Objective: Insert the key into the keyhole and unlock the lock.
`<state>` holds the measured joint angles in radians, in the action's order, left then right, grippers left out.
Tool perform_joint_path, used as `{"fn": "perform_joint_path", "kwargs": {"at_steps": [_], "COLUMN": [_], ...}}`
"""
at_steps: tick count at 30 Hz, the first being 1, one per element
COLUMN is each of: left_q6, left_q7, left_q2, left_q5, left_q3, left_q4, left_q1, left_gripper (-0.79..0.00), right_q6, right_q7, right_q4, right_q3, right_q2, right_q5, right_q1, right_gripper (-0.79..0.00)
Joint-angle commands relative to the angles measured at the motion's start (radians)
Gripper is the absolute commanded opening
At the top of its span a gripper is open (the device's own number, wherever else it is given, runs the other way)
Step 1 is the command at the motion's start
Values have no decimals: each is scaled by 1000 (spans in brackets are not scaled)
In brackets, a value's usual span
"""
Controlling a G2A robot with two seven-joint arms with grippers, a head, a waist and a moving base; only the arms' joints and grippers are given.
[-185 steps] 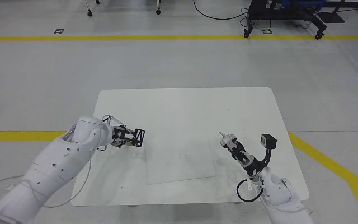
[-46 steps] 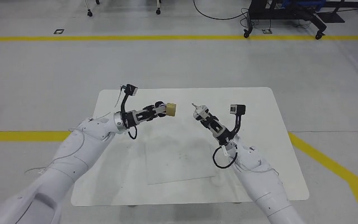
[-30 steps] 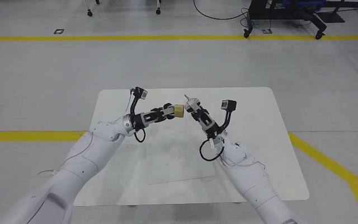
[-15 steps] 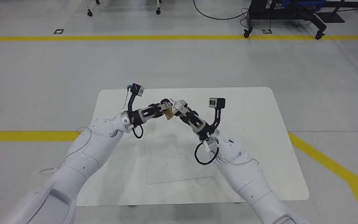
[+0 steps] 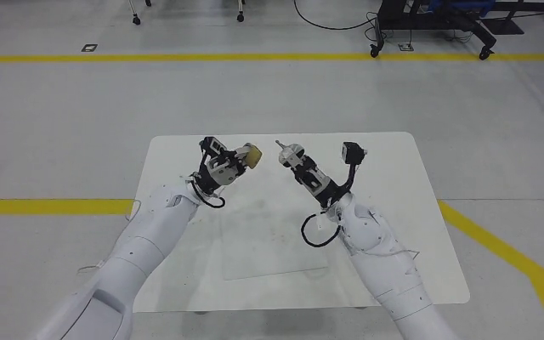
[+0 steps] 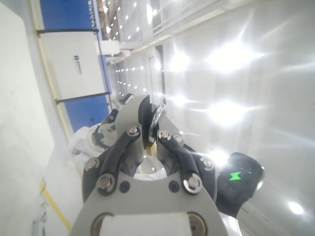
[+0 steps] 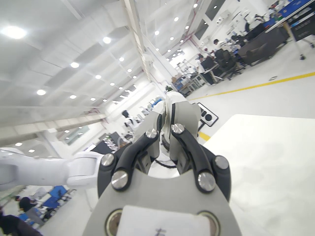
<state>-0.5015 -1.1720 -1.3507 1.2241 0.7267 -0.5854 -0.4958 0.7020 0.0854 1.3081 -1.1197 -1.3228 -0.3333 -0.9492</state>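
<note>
Alignment is what matters now: my left claw (image 5: 238, 161) is closed tight on the lock (image 5: 250, 155) and my right claw (image 5: 293, 157) is closed on the key (image 5: 280, 144), both held above the table (image 5: 399, 187), so I should line the lock squarely with the key tip before pushing straight. Half a second ago lock and key were almost touching; now they are apart.

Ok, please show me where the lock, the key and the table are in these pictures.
lock (image 5: 251, 155): top view, on its brass body.
key (image 5: 279, 144): top view, on its thin metal tip.
table (image 5: 391, 189): top view, on a bare part of its top.
</note>
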Motion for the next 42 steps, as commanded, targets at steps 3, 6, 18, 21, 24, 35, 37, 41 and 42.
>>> {"fn": "perform_joint_path", "kwargs": {"at_steps": [3,6,18,21,24,35,37,41,42], "left_q6": [0,0,10,2,4,60,61,60,57], "left_q7": [2,2,57,143,229,379,379,373,371], "left_q2": [1,1,1,2,0,-19,-20,-21,-21], "left_q5": [3,3,-6,-11,-32,-218,-231,-246,-249], "left_q3": [1,1,9,33,46,39,48,68,74], "left_q4": [-1,-1,-18,-39,-62,-121,-120,-121,-123], "left_q1": [-1,-1,-23,-48,-61,-39,-39,-47,-50], "left_gripper": [-785,-785,-785,-785,-785,-785,-785,-785,-785], "right_q6": [-33,-33,-43,-83,-200,-439,-452,-463,-461], "right_q7": [-22,-22,-23,-54,-39,119,117,107,105], "right_q4": [31,31,36,93,172,326,327,317,315], "right_q3": [2,2,-1,-21,-50,-32,-29,-29,-28], "right_q2": [0,0,0,2,8,10,8,5,4], "right_q5": [-60,-60,-73,-56,-52,-16,-11,0,5], "right_q1": [-22,-22,-26,-77,-133,-205,-203,-195,-193], "right_gripper": [-785,-785,-785,-785,-785,-785,-785,-785,-785]}}
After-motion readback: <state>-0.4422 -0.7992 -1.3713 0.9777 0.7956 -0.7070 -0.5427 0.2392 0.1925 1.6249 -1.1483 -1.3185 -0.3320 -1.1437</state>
